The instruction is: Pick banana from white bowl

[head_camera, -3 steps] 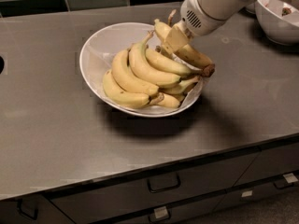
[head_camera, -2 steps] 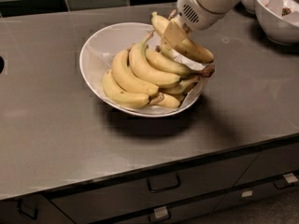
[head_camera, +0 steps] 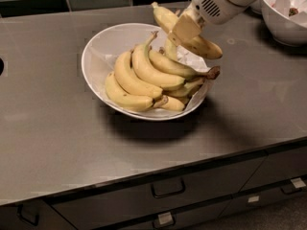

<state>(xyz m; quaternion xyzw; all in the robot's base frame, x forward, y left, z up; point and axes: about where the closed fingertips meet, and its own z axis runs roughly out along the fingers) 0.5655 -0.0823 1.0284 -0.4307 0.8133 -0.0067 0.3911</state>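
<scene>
Just changed: the banana (head_camera: 207, 47) sits higher in the frame than a second ago; then it lay low against the right rim of the white bowl (head_camera: 108, 40), now it hangs slanted over the upper right of that rim, pointed tip toward the top of the frame, other end down to the right
Grip: the pincer (head_camera: 181, 32) is clenched on the banana near its middle, upper centre-right of the frame, one pale finger across the near face of the fruit
Contact below: whether the banana's underside touches the heap cannot be told
Left behind: the other bananas (head_camera: 144, 75) lie heaped in the bowl, centre of the frame, much as they lay a second ago
Bowl: in the same spot on the grey desk (head_camera: 57, 143)
Meaning for the task: by my reading the grasp has taken and the lift is under way; what remains is to carry the fruit clear of the rim
Risk: a slanted fruit held at one point may swing or slip
Nearby: a smaller bowl (head_camera: 288, 20) in the upper right corner, well apart from the lift
</scene>
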